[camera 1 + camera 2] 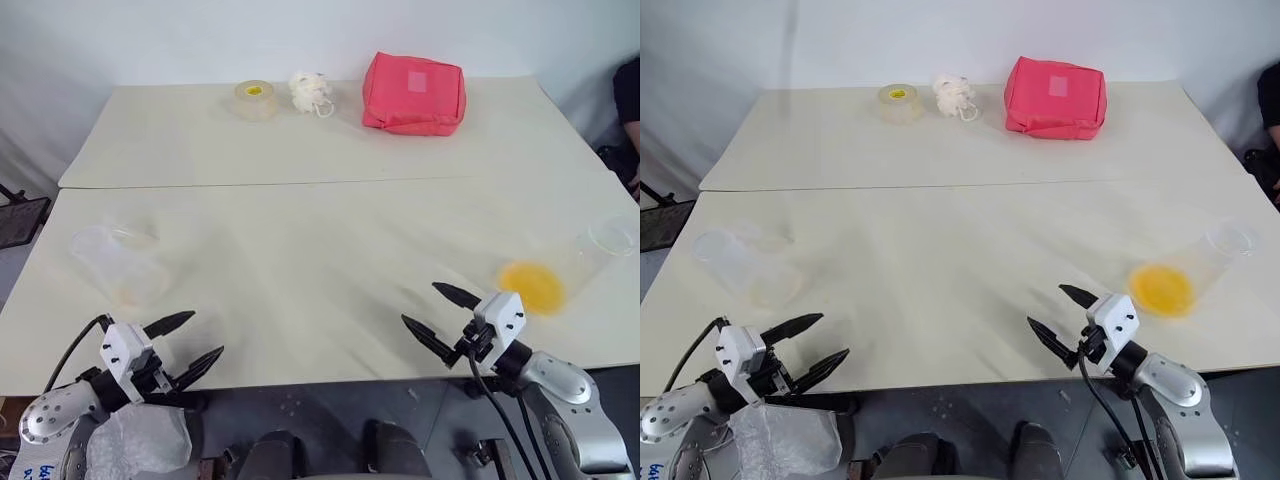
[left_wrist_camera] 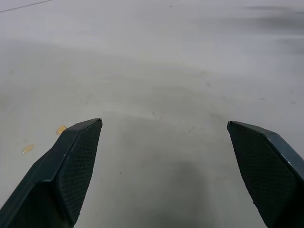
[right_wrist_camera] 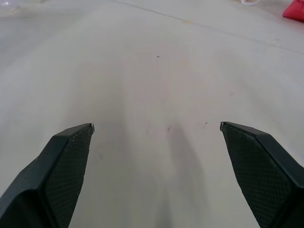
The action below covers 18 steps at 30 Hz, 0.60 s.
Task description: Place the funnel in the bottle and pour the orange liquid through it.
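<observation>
A clear plastic cup stands near the table's right edge with the orange liquid in its bottom. At the left side of the table is a clear plastic vessel that I take for the bottle. A faint translucent shape touches its far side; I cannot tell whether that is the funnel. My left gripper is open and empty at the table's near edge, in front of the bottle. My right gripper is open and empty over the near edge, left of the cup. Bare table lies between the fingers in both wrist views.
On the far table are a pink pouch, a white fluffy ball and a tape roll. A seam runs between the two tables. A person is at the right edge.
</observation>
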Each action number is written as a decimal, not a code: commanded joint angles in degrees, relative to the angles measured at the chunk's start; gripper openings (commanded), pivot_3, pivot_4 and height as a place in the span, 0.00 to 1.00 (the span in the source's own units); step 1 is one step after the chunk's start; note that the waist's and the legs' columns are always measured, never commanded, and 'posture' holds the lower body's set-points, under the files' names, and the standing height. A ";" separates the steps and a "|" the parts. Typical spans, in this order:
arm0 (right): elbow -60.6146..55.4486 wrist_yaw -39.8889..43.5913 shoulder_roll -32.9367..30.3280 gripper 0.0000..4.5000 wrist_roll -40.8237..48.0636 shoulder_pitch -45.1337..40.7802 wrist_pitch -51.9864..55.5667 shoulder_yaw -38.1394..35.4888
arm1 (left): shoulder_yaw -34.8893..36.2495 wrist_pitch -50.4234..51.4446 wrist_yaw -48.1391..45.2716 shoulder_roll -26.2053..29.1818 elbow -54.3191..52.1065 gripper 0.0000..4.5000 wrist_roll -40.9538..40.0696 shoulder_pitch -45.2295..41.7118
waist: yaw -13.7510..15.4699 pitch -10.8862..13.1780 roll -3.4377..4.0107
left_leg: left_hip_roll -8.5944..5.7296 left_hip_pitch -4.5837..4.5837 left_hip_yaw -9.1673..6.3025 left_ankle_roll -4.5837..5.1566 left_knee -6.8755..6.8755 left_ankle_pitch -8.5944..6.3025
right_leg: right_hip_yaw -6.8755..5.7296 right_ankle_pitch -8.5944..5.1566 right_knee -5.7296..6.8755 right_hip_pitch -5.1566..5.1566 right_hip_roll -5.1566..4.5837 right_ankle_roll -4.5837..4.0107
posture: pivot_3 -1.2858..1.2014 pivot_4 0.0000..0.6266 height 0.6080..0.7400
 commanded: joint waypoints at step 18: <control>9.26 9.91 -0.21 0.99 1.88 -14.32 -0.80 4.29 | 15.71 10.55 20.56 -10.70 -23.00 1.00 -6.95 15.32 | -0.20 0.10 -0.18 | 0.05 -0.01 0.00 -0.03 0.00 -0.03 | 0.04 0.00 -0.07 0.00 0.01 0.00 | 0.52 0.24 1.00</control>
